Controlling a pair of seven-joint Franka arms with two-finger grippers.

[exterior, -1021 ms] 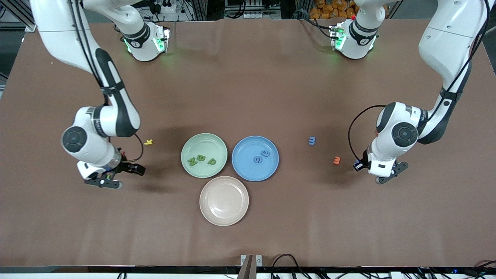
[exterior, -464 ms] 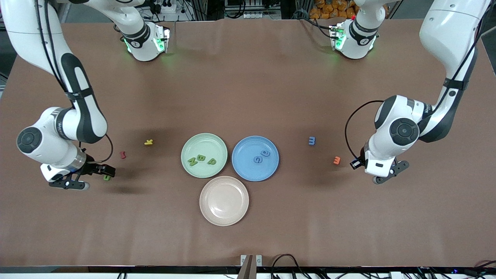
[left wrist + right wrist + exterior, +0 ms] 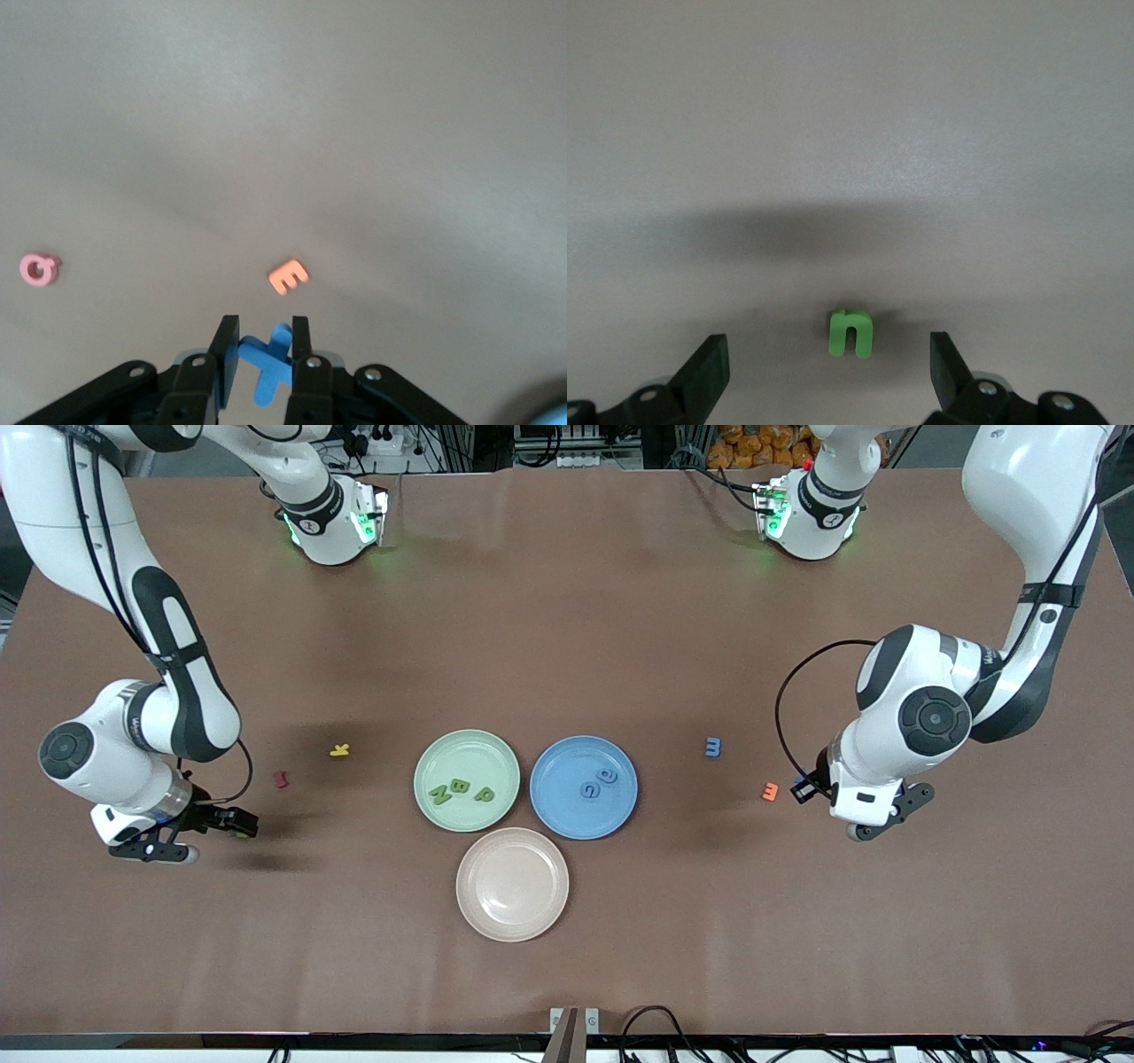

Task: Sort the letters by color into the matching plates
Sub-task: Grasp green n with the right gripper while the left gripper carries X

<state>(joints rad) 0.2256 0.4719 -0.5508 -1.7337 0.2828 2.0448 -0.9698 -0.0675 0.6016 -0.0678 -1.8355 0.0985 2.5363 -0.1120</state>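
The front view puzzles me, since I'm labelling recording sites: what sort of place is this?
Most likely a robotics lab bench. Two arms are bolted along one edge of a brown-covered table, cables and power strips crowd that edge, and toy letters lie around the green plate and blue plate.

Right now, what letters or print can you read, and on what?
"n": green letter on table, under open right hand.
"E": orange letter on table.
"G": pink letter on table.
"K": yellow letter on table.
"N", "B", "P": green letters in green plate.
Unreadable: blue letter in shut left hand, two blue letters in blue plate, loose blue letter, red letter, arm print.
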